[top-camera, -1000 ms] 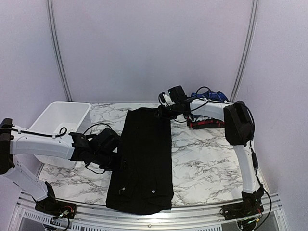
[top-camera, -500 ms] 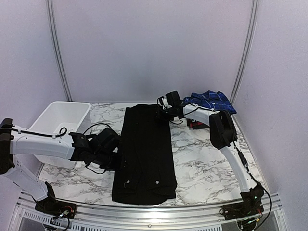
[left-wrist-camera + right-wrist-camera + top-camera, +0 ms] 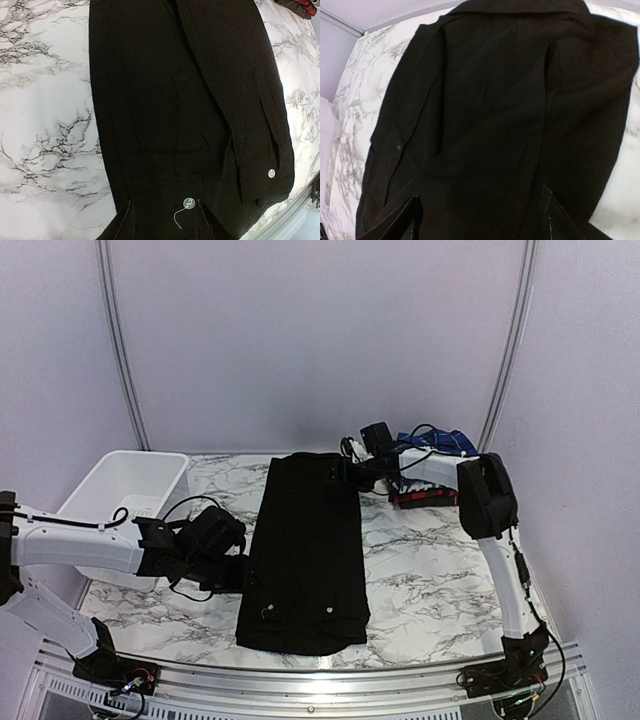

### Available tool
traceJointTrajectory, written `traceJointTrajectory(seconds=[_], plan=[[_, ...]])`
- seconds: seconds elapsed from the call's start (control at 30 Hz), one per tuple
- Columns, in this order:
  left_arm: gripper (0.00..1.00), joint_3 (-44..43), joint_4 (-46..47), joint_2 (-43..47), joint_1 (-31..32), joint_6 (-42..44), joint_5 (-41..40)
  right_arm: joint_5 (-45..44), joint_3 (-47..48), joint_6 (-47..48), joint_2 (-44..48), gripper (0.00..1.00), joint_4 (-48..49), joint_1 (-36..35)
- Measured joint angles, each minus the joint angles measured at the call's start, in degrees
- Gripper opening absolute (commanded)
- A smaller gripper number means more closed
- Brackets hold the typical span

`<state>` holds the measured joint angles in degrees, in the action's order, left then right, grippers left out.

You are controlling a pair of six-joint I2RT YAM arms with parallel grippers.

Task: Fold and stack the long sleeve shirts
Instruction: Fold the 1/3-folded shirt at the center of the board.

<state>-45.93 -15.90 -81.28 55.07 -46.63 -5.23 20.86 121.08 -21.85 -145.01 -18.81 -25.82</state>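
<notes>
Marble-patterned counter (image 3: 430, 570), white with grey veins, fills the floor of a pale lilac booth; plain walls (image 3: 300, 340) rise behind it, with thin metal poles (image 3: 118, 350) curving up at the left and right; a ribbed metal rail (image 3: 300, 682) runs along the bottom edge of the frame. The black shirt (image 3: 305, 550) lies flat in the centre, folded into a long narrow strip from collar at the top to hem at the bottom; two pale buttons (image 3: 271, 173) show near one end in the left wrist view. The white basket (image 3: 110, 490) stands at the left; a stack of plaid shirts (image 3: 430, 500), blue above red, sits at the upper right behind the right arm. The right tool (image 3: 345, 472) hangs over the collar end, its fingers (image 3: 402, 222) spread wide and gripping nothing; the left tool (image 3: 238, 572) is at the shirt's left edge, and whether it holds the cloth I cannot tell.
</notes>
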Motion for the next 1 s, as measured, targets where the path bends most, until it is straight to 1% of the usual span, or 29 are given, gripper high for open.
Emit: traceJointTrajectory(seconds=[0.13, 0.27, 0.33, 0.43, 0.53, 0.6, 0.7, 0.83, 0.93, 1.0], plan=[[0.44, 2.73, 0.22, 2.69, 0.00, -0.48, 0.02, -0.50, -18.99, -0.70, 16.37, 0.75, 2.32, -2.51], [0.44, 5.07, 0.20, 3.72, 0.00, -0.50, 0.28, -0.31, -39.98, -3.08, 34.97, 0.71, 8.46, -5.86], [0.44, 5.60, 0.24, 3.72, 0.00, -0.46, 0.52, -0.39, -47.80, -4.26, 41.48, 0.66, 10.86, -7.72], [0.44, 5.86, 0.26, 3.74, 0.00, -0.44, 0.81, -1.31, -59.74, -6.23, 49.99, 0.56, 13.81, -10.99], [0.44, 6.45, 0.72, 3.91, 0.00, -0.46, 1.09, -2.51, -72.35, -9.35, 58.34, 0.52, 15.45, -14.64], [0.44, 7.23, 0.92, 4.52, 0.00, -0.46, 1.31, -4.33, -79.03, -11.13, 63.76, 0.50, 15.30, -17.25], [0.44, 8.39, 1.09, 5.84, 0.07, -0.46, 1.60, -7.32, -87.21, -14.38, 72.70, 0.45, 14.80, -21.62], [0.44, 9.22, 1.18, 6.84, 0.07, -0.46, 1.70, -11.23, -94.23, -19.41, 82.07, 0.44, 14.95, -28.83], [0.44, 9.99, 1.29, 7.89, 0.07, -0.48, 1.66, -13.77, -97.83, -23.28, 85.18, 0.44, 15.41, -34.58], [0.44, 10.58, 1.38, 8.76, 0.07, -0.48, 1.64, -15.10, -98.92, -25.22, 84.80, 0.43, 15.43, -37.44]])
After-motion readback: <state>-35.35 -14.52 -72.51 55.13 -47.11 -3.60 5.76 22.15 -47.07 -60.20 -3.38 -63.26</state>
